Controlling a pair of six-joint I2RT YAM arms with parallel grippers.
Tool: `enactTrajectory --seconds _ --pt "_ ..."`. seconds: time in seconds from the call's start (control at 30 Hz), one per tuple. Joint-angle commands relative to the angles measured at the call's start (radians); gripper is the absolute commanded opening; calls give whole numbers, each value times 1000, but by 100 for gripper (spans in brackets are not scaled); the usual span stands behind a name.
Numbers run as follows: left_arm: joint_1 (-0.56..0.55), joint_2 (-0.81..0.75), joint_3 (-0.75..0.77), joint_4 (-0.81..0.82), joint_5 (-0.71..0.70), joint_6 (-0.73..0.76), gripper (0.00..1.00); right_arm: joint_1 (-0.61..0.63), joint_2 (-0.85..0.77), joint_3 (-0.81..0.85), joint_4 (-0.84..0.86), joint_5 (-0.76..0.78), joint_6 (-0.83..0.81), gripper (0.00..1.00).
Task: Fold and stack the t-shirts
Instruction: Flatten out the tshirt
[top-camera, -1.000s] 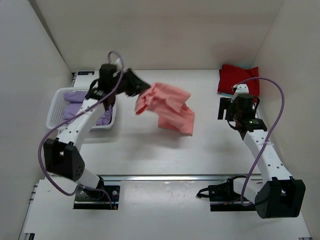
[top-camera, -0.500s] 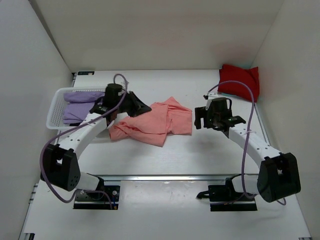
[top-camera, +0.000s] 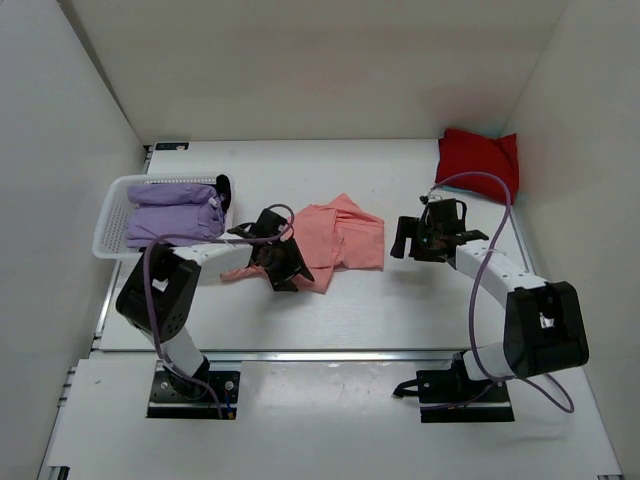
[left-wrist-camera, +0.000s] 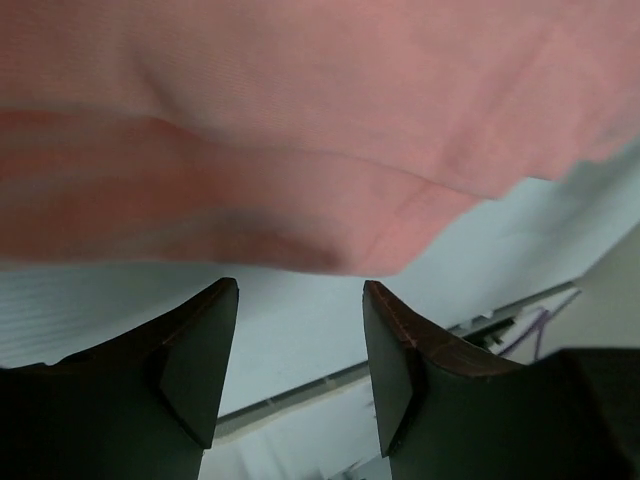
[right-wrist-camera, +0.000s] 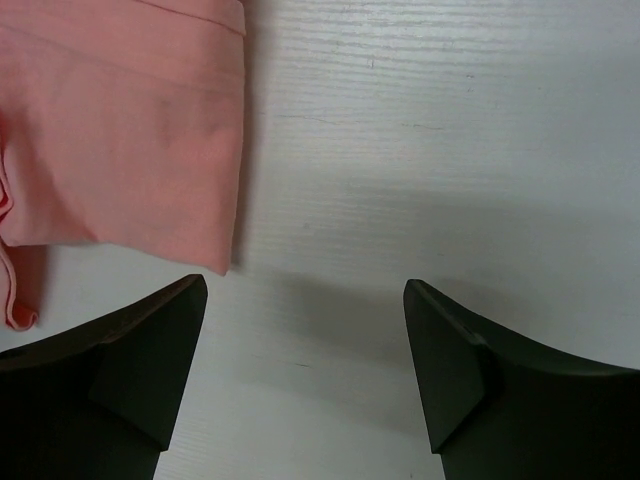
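Two sets of fingers are hovering at a salmon-pink shirt (top-camera: 335, 238), which is lying crumpled and unfolded near the middle of the white counter (top-camera: 400, 300). The left fingers (top-camera: 285, 270) are standing open, low at the shirt's near-left edge. In the left wrist view they (left-wrist-camera: 195, 365) are gaping with nothing between them, and pink cloth (left-wrist-camera: 300, 150) is filling the frame just beyond their tips; whether they are touching it cannot be told. The right fingers (top-camera: 405, 238) are also spreading wide and gripping nothing. In the right wrist view they (right-wrist-camera: 140, 350) are hanging over bare counter just beside the shirt's right hem (right-wrist-camera: 120, 130). A red shirt (top-camera: 478, 158) is sitting folded in the far right corner, well apart. Lavender shirts (top-camera: 170, 212) are lying folded inside a white lattice basket (top-camera: 104, 238) at the left edge.
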Motion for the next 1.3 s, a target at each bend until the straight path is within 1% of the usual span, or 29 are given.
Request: enactTrajectory --seconds 0.0,0.1,0.17,0.2,0.23,0.27,0.37,0.47,0.5,0.53,0.57,0.63,0.67,0.7,0.8,0.83,1.03,1.1,1.27 --pt "-23 41 37 -1 -50 5 64 -20 26 14 49 -30 48 78" --pt "-35 96 66 7 -53 14 63 -29 54 12 81 -65 74 80" --pt "-37 136 95 4 -53 14 58 -32 74 12 118 -105 99 79" --pt "-33 147 100 -2 -51 15 47 -29 85 11 120 -111 120 79" --pt "-26 167 106 6 -41 20 18 -28 100 9 147 -134 136 80" --pt "-23 165 111 3 -38 22 1 -23 118 9 176 -145 136 80" --pt "0 153 131 -3 -33 40 0 -22 164 12 250 -197 182 81" --pt "27 69 175 -57 -10 43 0 -32 192 29 281 -232 229 76" --pt "36 23 209 -85 5 45 0 -46 192 29 281 -236 232 74" --pt "47 -1 274 -133 8 48 0 -51 190 43 281 -239 243 74" --pt "53 -35 352 -164 11 54 0 -58 181 44 278 -242 243 71" --pt "75 -72 458 -287 10 61 0 -69 175 35 285 -263 278 69" --pt "93 -97 502 -299 18 72 0 -81 169 24 287 -283 291 68" --pt "113 -123 514 -325 36 58 0 -86 163 17 320 -288 315 68" --pt "148 -190 510 -359 88 40 0 -100 170 29 344 -318 367 67" --pt "159 -236 484 -381 109 35 0 -103 193 67 345 -323 389 67" --pt "191 -354 500 -511 97 67 0 -89 276 165 298 -366 469 61" --pt "205 -377 499 -528 102 75 0 -80 292 179 295 -357 476 61" --pt "230 -453 449 -551 125 71 0 -56 362 267 160 -352 484 61"
